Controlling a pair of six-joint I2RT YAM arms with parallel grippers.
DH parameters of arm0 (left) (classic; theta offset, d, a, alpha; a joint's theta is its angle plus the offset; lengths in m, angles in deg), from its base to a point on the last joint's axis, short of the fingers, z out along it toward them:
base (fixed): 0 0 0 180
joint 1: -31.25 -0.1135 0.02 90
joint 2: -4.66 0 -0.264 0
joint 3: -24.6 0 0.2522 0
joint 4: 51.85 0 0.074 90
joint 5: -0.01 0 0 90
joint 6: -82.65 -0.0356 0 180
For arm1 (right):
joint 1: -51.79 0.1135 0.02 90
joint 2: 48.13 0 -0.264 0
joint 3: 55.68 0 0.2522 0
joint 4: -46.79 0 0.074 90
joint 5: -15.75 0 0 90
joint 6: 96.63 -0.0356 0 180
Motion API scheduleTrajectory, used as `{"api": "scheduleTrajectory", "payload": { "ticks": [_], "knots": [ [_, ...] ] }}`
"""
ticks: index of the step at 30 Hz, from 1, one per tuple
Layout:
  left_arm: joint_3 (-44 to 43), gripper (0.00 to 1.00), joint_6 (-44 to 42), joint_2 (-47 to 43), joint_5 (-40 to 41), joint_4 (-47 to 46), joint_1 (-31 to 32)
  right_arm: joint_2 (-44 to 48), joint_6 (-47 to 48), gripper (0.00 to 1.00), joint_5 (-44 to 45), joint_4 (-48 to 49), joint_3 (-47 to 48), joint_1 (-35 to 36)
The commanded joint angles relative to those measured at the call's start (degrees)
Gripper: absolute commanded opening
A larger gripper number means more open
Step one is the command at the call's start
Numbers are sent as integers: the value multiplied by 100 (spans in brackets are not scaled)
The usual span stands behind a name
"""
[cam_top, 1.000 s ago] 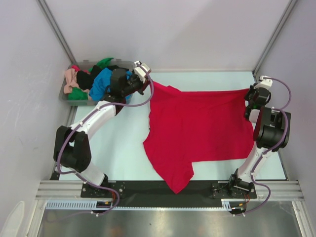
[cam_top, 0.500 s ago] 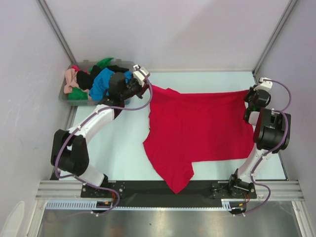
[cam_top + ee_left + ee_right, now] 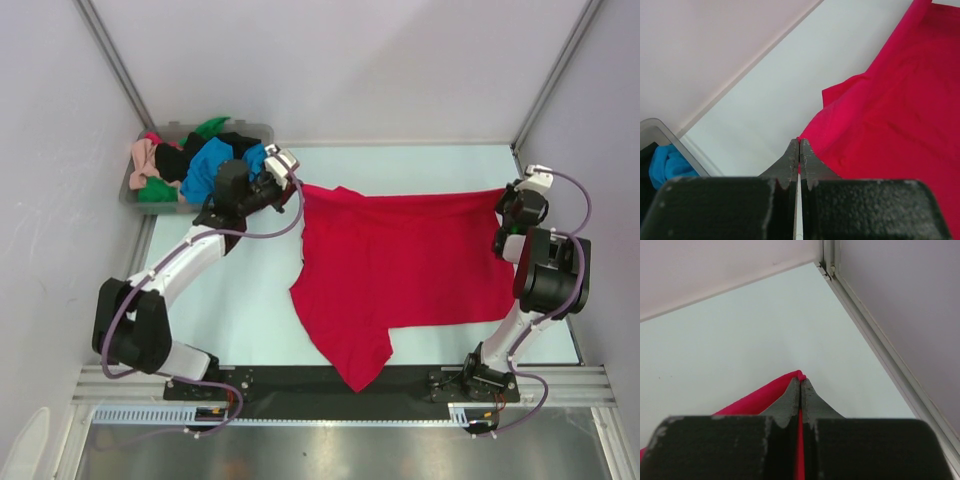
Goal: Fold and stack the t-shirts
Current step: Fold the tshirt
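Note:
A large red t-shirt [image 3: 400, 260] lies spread over the table, its far edge stretched between both arms. My left gripper [image 3: 294, 185] is shut on the shirt's far left corner [image 3: 840, 125], right beside the bin. At the far right, my right gripper [image 3: 503, 197] is shut on the other far corner, with red cloth [image 3: 752, 397] pinched between its jaws. One sleeve hangs toward the near edge [image 3: 355, 365]. Other t-shirts in blue [image 3: 205, 165], black, green and peach-pink are heaped in the bin.
A clear grey plastic bin [image 3: 255, 130] stands at the far left corner. Walls and metal frame posts [image 3: 555, 75] close in the table on three sides. A black rail [image 3: 330, 385] carries both arm bases at the near edge.
Both grippers have drawn the shirt's far edge toward the near side. The left gripper stayed beside the bin, and the far edge now runs straighter.

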Motion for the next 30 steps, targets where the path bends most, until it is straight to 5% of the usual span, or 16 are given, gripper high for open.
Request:
{"api": "scheduleTrajectory", "payload": {
  "ticks": [1,30],
  "knots": [
    [121,0,-116,-401,-136,-102,21,326,111,0,249,425,-171,-43],
    [1686,0,-124,-1825,189,795,459,1249,454,0,821,232,-1622,-52]
  ]
}}
